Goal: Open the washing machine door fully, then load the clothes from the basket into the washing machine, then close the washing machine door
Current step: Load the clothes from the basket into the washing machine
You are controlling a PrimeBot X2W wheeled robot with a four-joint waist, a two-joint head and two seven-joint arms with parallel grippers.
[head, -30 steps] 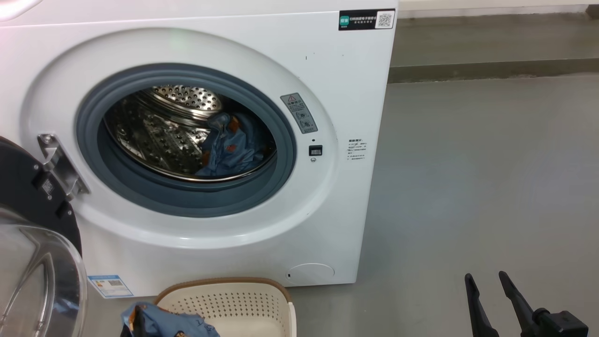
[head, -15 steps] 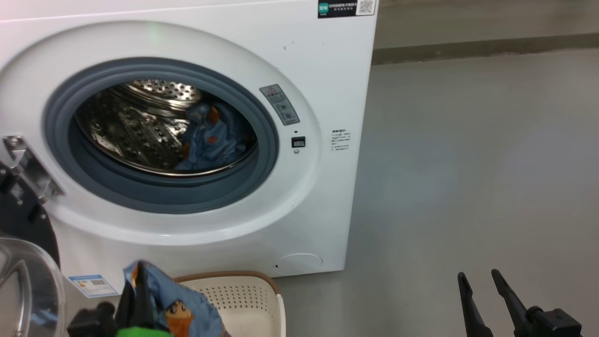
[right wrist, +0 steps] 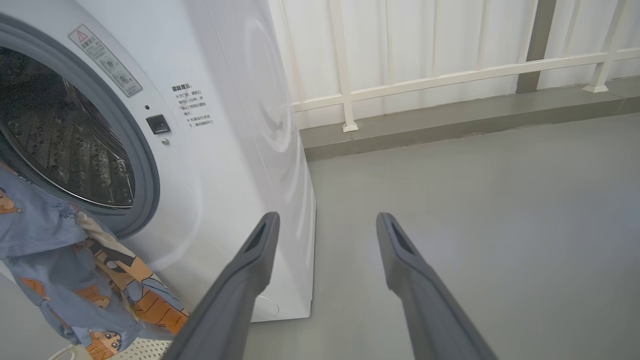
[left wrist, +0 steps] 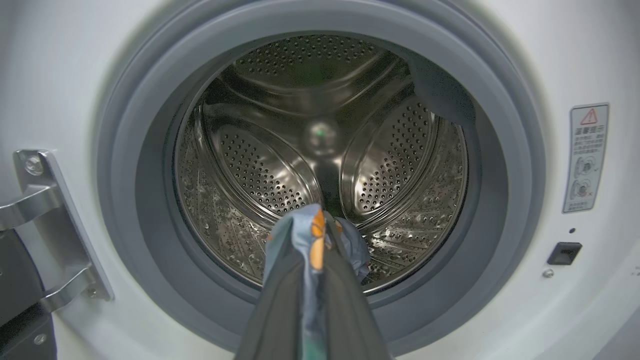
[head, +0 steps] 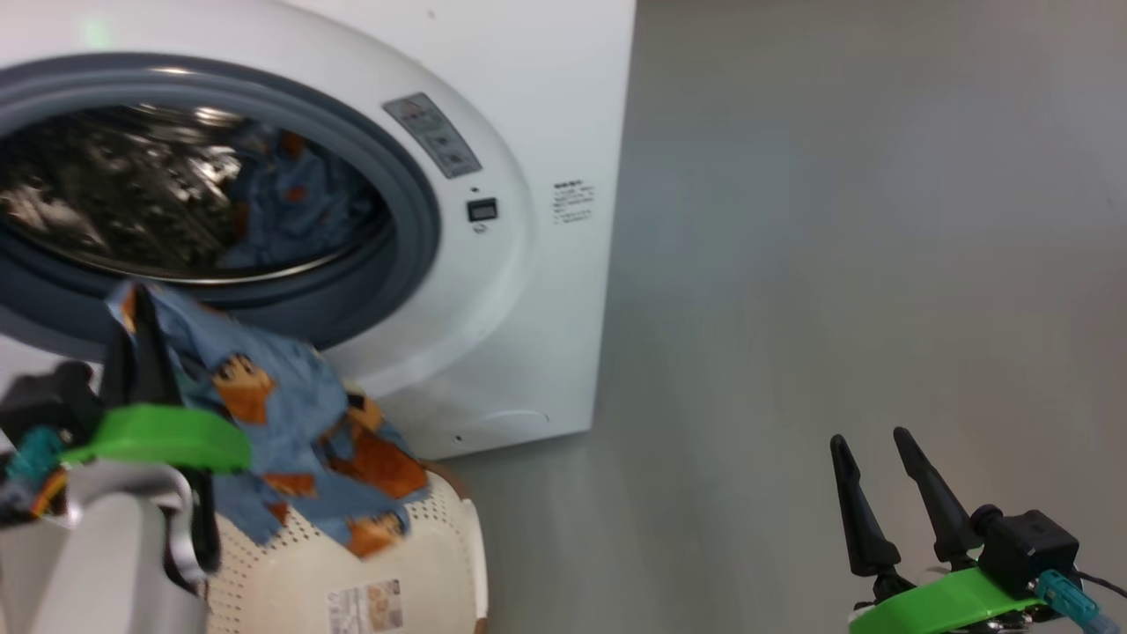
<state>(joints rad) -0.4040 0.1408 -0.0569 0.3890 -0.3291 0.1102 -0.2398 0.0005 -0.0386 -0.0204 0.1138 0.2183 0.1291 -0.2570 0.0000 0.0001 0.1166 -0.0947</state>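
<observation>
The left end effector [head: 136,308] is clamped tight on the clothes [head: 264,396] — a light blue garment with orange-brown cartoon-boy prints, pinched between its two dark fingers [left wrist: 280,310]. The fabric hangs down from the tips over the basket [head: 290,563]. In the left wrist view the pinched fold stands up between the fingertips, directly in front of the open mouth of the washing machine [left wrist: 575,300] and low against the grey gasket [left wrist: 500,200]. More blue fabric lies inside the drum [left wrist: 260,165] beyond the tips. The right end effector [head: 870,445] has its fingers spread wide and holds nothing — it hangs over the bare floor [head: 836,220], well to the right of the machine and the garment.
</observation>
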